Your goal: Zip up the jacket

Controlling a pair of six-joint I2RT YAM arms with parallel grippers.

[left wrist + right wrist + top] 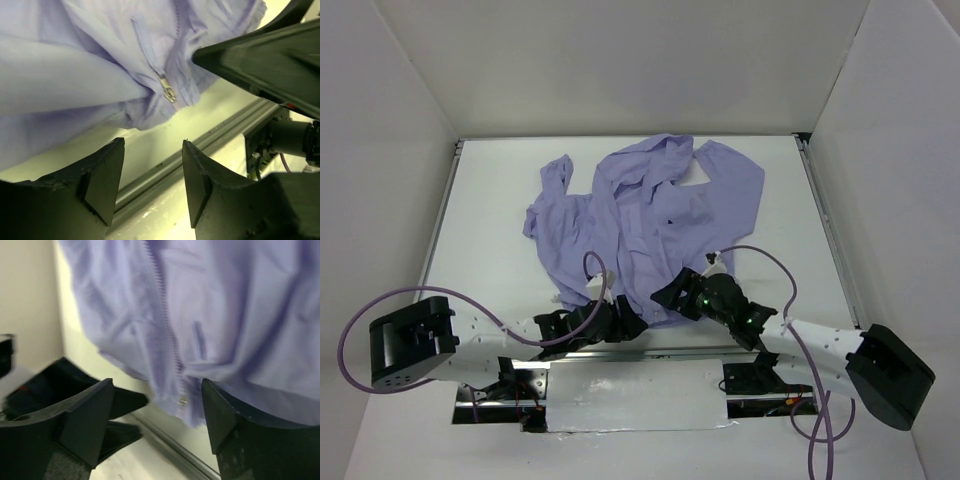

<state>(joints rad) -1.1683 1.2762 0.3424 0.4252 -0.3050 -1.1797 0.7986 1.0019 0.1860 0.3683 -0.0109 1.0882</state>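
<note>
The lavender jacket lies spread on the white table, hood at the far end and bottom hem toward the arms. Both grippers sit at that hem. My left gripper is open with nothing between its fingers; the metal zipper slider hangs at the hem just beyond its tips. My right gripper is open too, with the hem and the lower end of the zipper track hanging in front of the gap, touching neither finger as far as I can see.
A metal rail runs along the table's near edge just under the hem. In the left wrist view the right gripper's dark finger crowds in from the upper right. White walls enclose the table on three sides.
</note>
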